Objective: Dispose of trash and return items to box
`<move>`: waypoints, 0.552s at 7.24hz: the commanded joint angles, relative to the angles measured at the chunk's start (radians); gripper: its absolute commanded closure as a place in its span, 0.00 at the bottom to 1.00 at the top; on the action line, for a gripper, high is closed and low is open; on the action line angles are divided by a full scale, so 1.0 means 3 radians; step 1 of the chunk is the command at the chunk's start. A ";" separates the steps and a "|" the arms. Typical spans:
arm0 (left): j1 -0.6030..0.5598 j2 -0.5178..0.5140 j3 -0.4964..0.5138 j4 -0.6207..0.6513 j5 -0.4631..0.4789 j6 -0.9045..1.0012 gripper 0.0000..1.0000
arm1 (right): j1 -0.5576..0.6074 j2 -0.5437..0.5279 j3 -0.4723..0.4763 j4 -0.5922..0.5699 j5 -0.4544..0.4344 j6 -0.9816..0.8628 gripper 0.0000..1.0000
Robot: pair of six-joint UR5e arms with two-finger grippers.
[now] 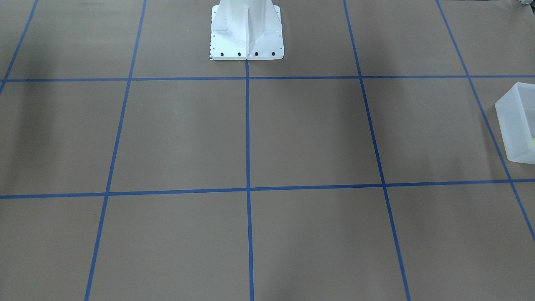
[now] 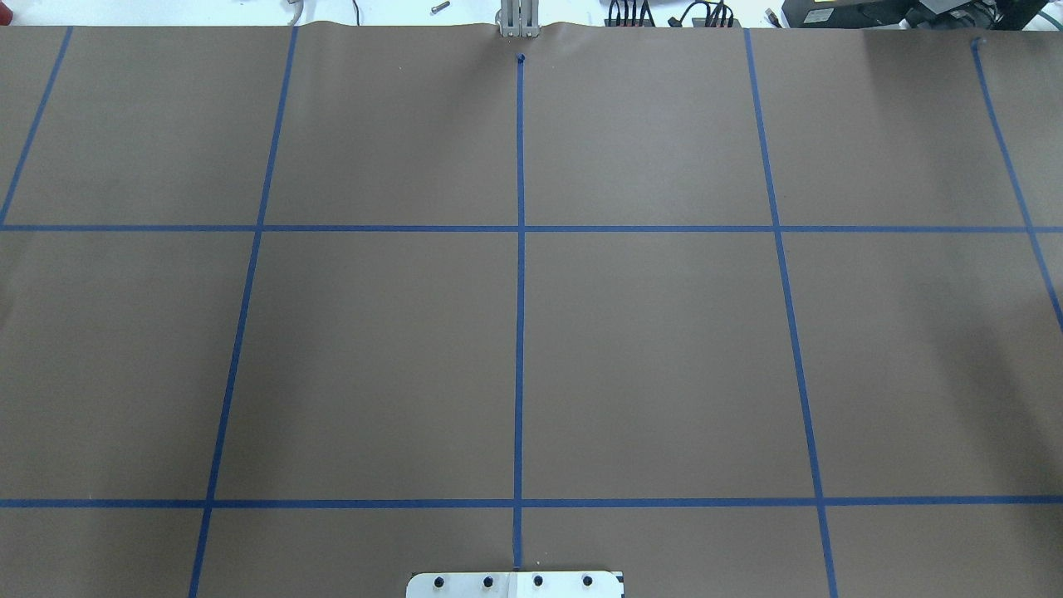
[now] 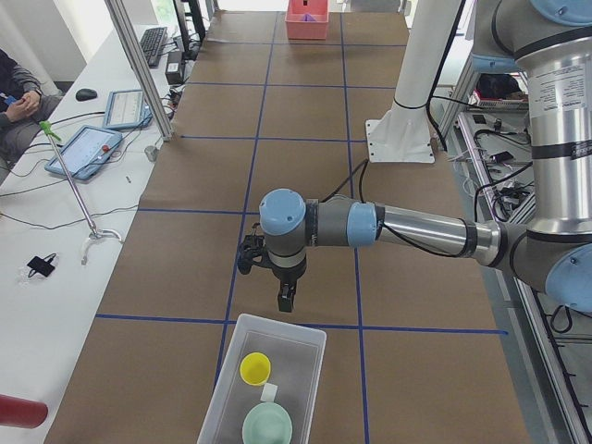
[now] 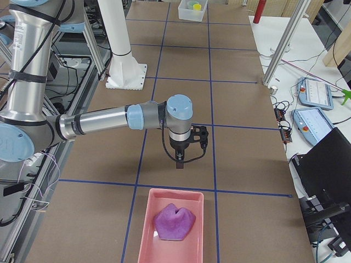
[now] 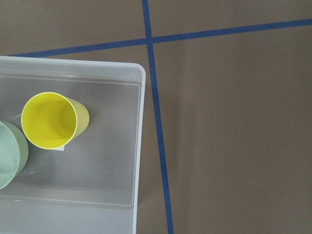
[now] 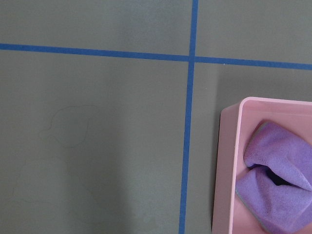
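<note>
Brown paper gridded with blue tape lines (image 2: 521, 332) covers the long table (image 2: 374, 374); a white side bench (image 3: 65, 296) runs along the left of the left-end view. At that view's bottom edge, the small yellow plastic tumbler cup (image 5: 51, 120) and pale mint-green round bowl (image 5: 9, 153) stand inside the translucent frosted-white rectangular plastic bin (image 5: 139, 146). The purple wad (image 6: 275, 180) lies in a pink tray (image 6: 225, 161). The task looks finished, so only a retreat seems called for. In frame, the left gripper (image 3: 287, 298) hangs just above the bin and the right gripper (image 4: 180, 160) near the tray; neither's finger spread can be told.
</note>
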 commanded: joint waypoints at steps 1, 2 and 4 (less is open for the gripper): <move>-0.0001 0.0002 -0.0012 0.0001 0.0000 0.0000 0.02 | 0.0009 -0.0031 0.0000 -0.0003 -0.0076 -0.0005 0.00; -0.0001 0.0002 -0.0012 0.0001 0.0000 0.0000 0.02 | 0.0039 -0.0031 0.0005 0.0002 -0.0097 -0.0005 0.00; -0.0001 -0.0003 -0.0012 0.0001 0.0000 0.0000 0.02 | 0.0055 -0.0020 0.0010 0.0007 -0.0158 -0.0010 0.00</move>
